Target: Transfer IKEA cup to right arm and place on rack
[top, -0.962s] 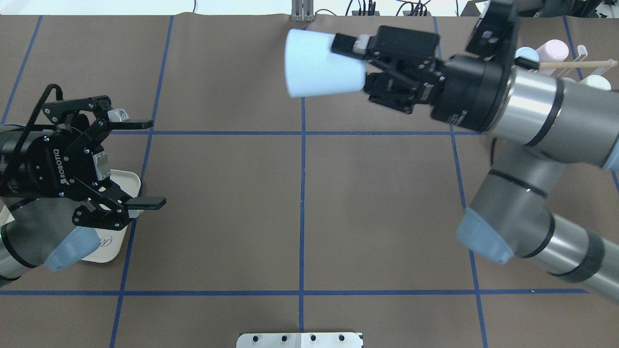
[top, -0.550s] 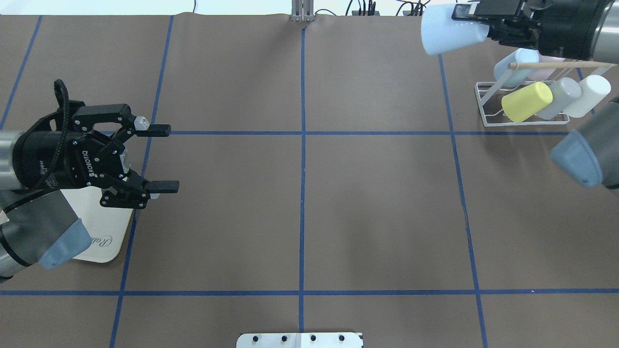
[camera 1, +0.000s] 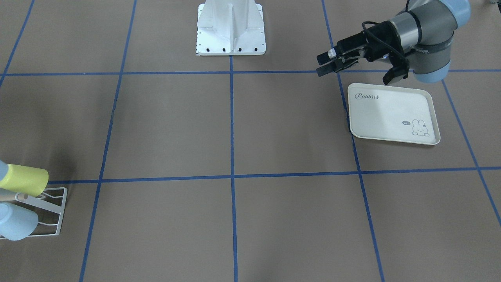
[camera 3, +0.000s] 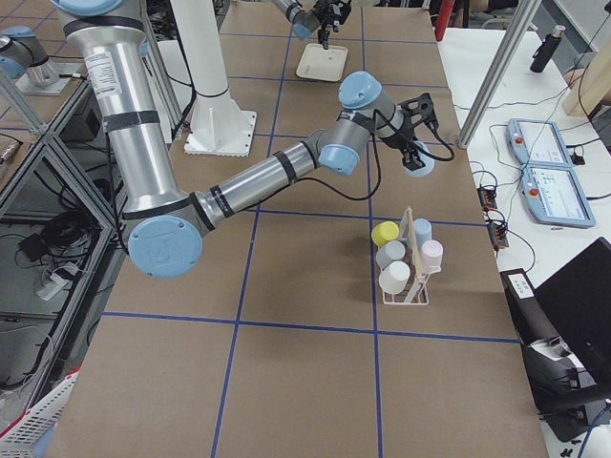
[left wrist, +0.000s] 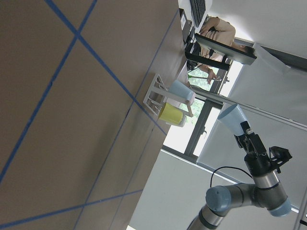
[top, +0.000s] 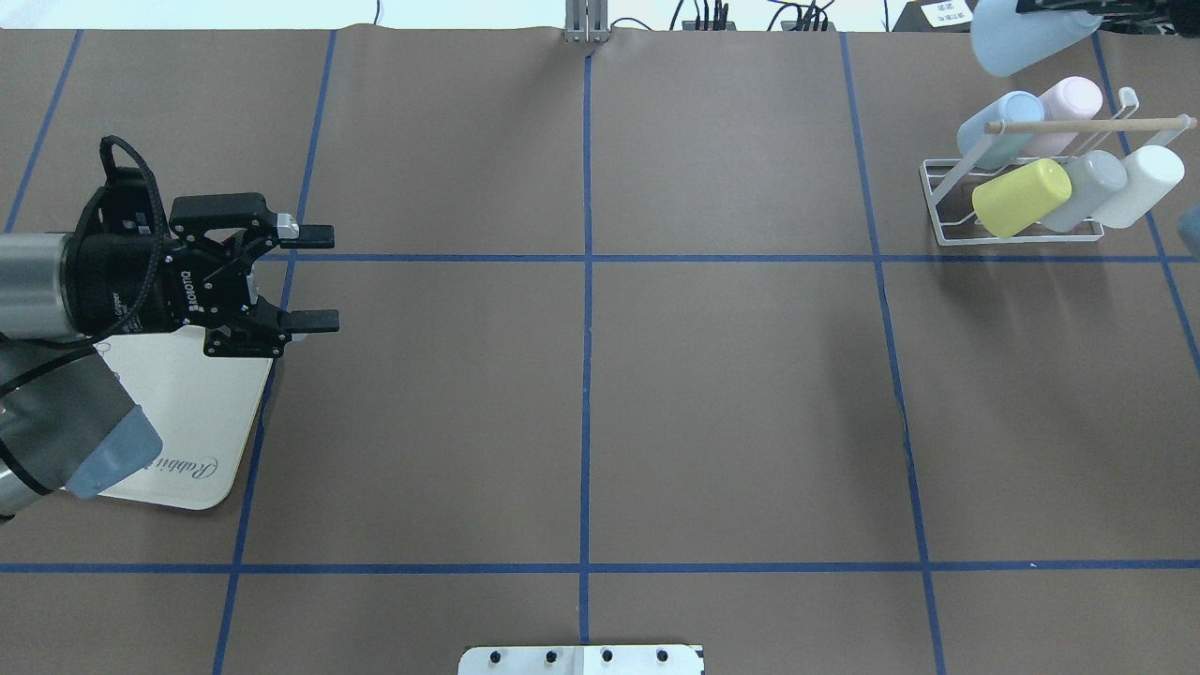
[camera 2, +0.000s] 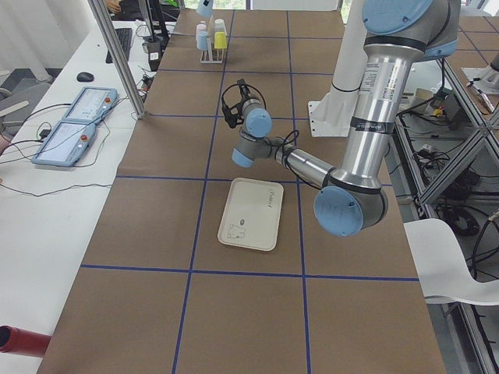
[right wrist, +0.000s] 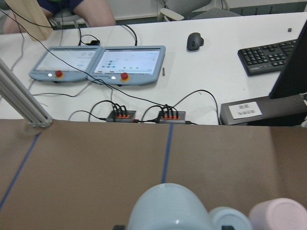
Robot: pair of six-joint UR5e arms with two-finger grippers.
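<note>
Left gripper [top: 323, 278] spread wide, horizontal; right gripper [left wrist: 245, 131] aloft, clamping cup [top: 1020, 42]

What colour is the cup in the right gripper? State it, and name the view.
Pale blue. The IKEA cup shows best in the overhead exterior view.

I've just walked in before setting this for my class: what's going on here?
The right gripper holds a blue cup in the air near the rack, which carries five other cups. The blue cup is not on the rack yet. The left gripper hangs open and empty near the tray, at the opposite end.
</note>
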